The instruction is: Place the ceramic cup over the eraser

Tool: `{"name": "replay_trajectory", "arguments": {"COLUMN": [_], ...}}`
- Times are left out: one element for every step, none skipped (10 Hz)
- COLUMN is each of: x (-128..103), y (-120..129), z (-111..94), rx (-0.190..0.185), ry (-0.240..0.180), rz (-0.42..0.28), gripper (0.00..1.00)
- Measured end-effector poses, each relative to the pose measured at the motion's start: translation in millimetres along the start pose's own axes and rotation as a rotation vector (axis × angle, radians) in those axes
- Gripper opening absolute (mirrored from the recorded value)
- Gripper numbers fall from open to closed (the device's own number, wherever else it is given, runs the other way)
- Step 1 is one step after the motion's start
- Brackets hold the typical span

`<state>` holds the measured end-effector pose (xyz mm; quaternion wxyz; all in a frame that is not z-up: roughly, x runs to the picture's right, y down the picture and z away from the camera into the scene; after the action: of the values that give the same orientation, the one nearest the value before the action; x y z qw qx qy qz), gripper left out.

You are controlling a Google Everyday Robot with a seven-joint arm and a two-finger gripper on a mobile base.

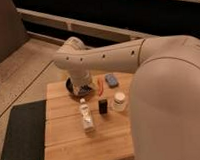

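While the small white glossy ceramic cup [119, 101] stands on the wooden table [66, 141] just beside the black upright eraser [102, 106], the gripper [84, 88] hovers wide open and empty over the dark round bowl [71, 88]. Grasp, lift and placement all remain: 0 steps done.

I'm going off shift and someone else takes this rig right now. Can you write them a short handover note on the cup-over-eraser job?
Gripper: open, holding nothing, at the dark bowl on the far part of the wooden table.
Ceramic cup: standing on the table beside the eraser, apart from it and from the gripper.
Eraser: upright, uncovered, between the cup and the clear bottle.
Done: nothing yet; the cup is not grasped.
Left: grasp the cup and set it over the eraser.
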<state>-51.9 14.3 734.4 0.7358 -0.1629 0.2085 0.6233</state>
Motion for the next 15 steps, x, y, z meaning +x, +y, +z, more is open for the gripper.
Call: {"name": "replay_trajectory", "arguments": {"x": [-7,-19,-23,-23,-25,-25,-25,-25,-24,-18,-12,-7,-2,1,3], "y": [-7,-21,-27,-31,-40,-41,-43,-42,-42,-64,-88,-114,-138,-156,-168], "z": [-1,-4,-11,-15,-22,-24,-26,-26,-23,-12,-4,-2,0,1,3], "rx": [-0.02,-0.084,-0.17,-0.205,-0.267,-0.291,-0.304,-0.303,-0.294,-0.26,-0.231,-0.207,-0.186,-0.175,-0.174], "ry": [-0.025,-0.084,-0.139,-0.161,-0.205,-0.218,-0.228,-0.226,-0.216,-0.193,-0.173,-0.166,-0.163,-0.165,-0.169], "rz": [0.013,0.055,0.098,0.119,0.162,0.178,0.187,0.187,0.188,0.22,0.264,0.312,0.36,0.396,0.425], "gripper": [0.65,0.65,0.65,0.65,0.65,0.65,0.65,0.65,0.65,0.65,0.65,0.65,0.65,0.65,0.65]}}
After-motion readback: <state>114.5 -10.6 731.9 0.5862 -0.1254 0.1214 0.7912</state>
